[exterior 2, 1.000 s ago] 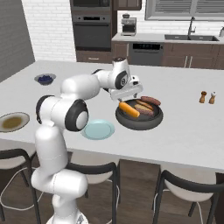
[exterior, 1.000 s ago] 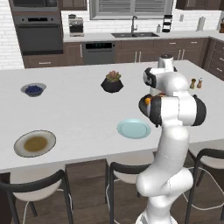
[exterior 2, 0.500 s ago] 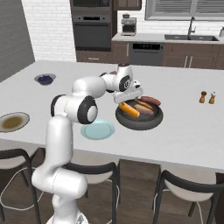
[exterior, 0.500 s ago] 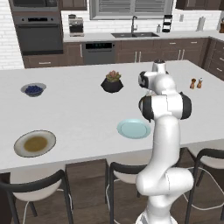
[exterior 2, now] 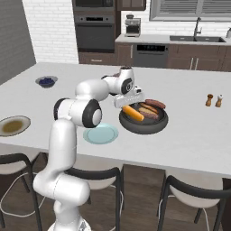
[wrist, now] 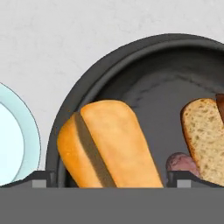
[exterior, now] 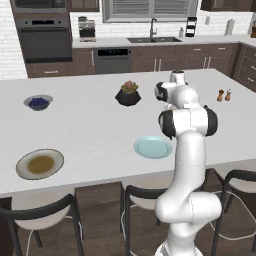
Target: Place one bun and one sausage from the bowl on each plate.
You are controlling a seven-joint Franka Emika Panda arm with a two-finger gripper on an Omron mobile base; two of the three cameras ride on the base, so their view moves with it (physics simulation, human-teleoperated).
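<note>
Poised over the near-left side of the bowl point(exterior 2: 143, 122), the gripper point(exterior 2: 127, 100) had its jaws spread wide and held nothing. In the hand view the two fingertips point(wrist: 43, 179) straddled the nearer bun point(wrist: 107, 148), which lay slanted against the bowl's wall. A second bun point(wrist: 204, 138) rested to its right, with a sausage point(wrist: 181, 162) end showing between them. Another sausage point(exterior 2: 154, 103) lay at the bowl's far side. The light blue plate point(exterior 2: 100, 134) just beside the bowl was bare; the grey-rimmed plate point(exterior: 40, 163) well apart down the counter held something brown, like soup or sauce. Descent seemed the next step; because the bun sat tilted, the fingers might have pinched one edge and rolled it, or possibly snagged the sausage alongside.
</note>
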